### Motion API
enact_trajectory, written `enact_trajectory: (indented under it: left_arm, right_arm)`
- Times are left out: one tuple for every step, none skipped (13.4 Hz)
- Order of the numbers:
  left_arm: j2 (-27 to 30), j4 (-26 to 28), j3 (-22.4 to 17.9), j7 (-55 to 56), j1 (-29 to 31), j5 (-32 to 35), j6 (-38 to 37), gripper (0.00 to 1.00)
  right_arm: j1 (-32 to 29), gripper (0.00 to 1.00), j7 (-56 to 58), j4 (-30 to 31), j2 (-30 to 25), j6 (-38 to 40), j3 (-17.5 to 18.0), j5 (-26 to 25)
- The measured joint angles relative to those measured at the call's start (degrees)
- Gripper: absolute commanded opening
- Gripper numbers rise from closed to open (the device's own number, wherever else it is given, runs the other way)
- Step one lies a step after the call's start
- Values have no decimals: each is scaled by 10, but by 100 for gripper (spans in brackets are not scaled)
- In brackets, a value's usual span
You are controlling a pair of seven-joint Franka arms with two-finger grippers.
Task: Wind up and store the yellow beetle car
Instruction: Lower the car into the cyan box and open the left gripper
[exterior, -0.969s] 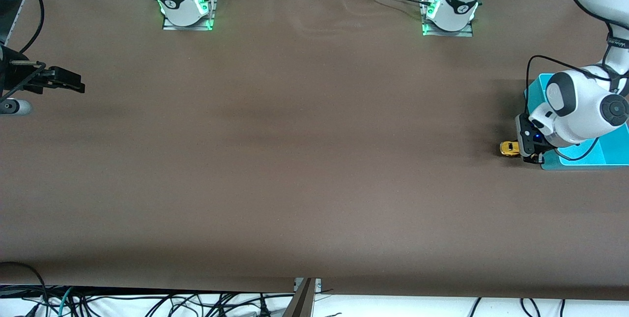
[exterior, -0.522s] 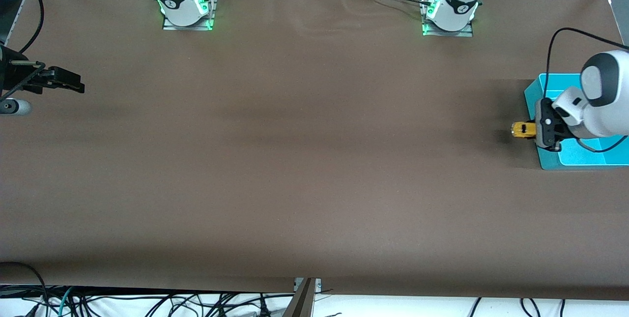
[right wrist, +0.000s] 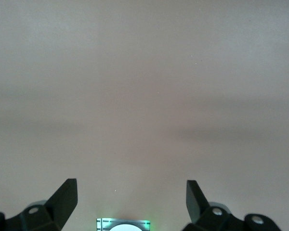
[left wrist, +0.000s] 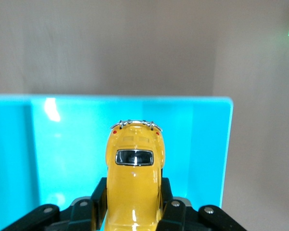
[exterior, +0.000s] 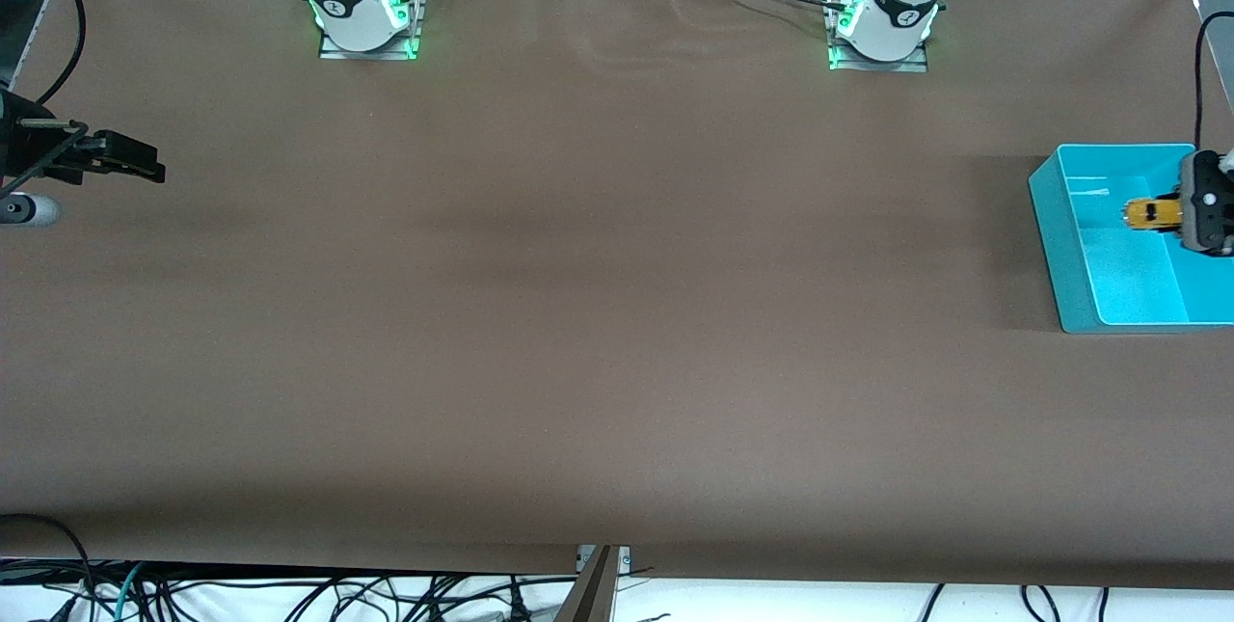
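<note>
Glossy rounded yellow beetle car clamped in left gripper, over smooth turquoise bin

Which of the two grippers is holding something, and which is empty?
The left gripper, over the turquoise bin, is shut on the yellow beetle car. The right gripper waits open and empty.

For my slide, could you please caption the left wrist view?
Left gripper shut on the yellow beetle car, held over the open turquoise bin.
</note>
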State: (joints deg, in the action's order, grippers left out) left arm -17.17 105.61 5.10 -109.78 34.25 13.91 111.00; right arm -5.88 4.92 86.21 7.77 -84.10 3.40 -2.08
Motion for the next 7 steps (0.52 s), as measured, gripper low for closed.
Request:
enact_trajectory:
  left_arm:
    - [-2, 23, 0, -17, 24, 0, 40, 12]
    - [-5, 48, 0, -30, 42, 0, 82, 12]
    - [-9, 76, 0, -37, 57, 0, 127, 12]
    - [-12, 104, 0, -41, 67, 0, 174, 13]
    - [-17, 129, 0, -41, 74, 0, 218, 13]
    - [-24, 147, 1, -41, 79, 0, 251, 14]
    - [-34, 158, 1, -42, 81, 0, 274, 17]
  right_arm:
    - [0, 100, 0, 0, 0, 0, 0, 0]
    - [0, 100, 0, 0, 0, 0, -1, 0]
    - [0, 100, 0, 0, 0, 0, -1, 0]
    - [0, 100, 0, 0, 1, 0, -1, 0]
    - [0, 100, 0, 0, 1, 0, -2, 0]
    - [0, 100, 0, 0, 1, 0, -2, 0]
    - [0, 100, 0, 0, 2, 0, -2, 0]
